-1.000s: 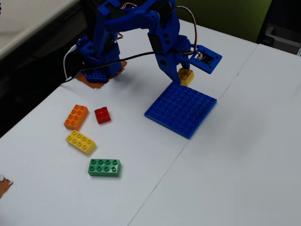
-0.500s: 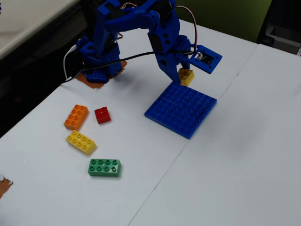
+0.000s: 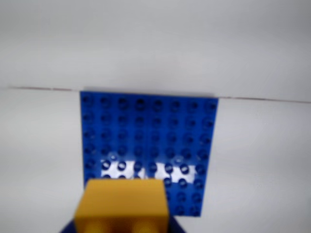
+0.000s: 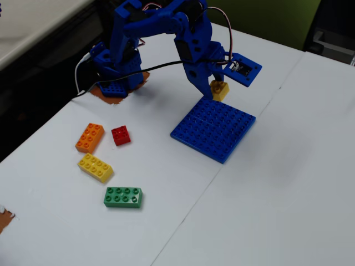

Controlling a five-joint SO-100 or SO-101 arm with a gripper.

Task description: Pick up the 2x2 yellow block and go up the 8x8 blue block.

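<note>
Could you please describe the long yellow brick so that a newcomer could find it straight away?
In the fixed view, start at the large blue baseplate and look left to the cluster of four loose bricks on the white table. The long yellow brick lies between the orange brick and the green brick; it is the only yellow one there.

On the white bench [image 4: 266,210] lie an orange brick [image 4: 90,137], a small red brick [image 4: 121,135], a long yellow brick [image 4: 95,167] and a green brick [image 4: 123,197], grouped near one another.
</note>
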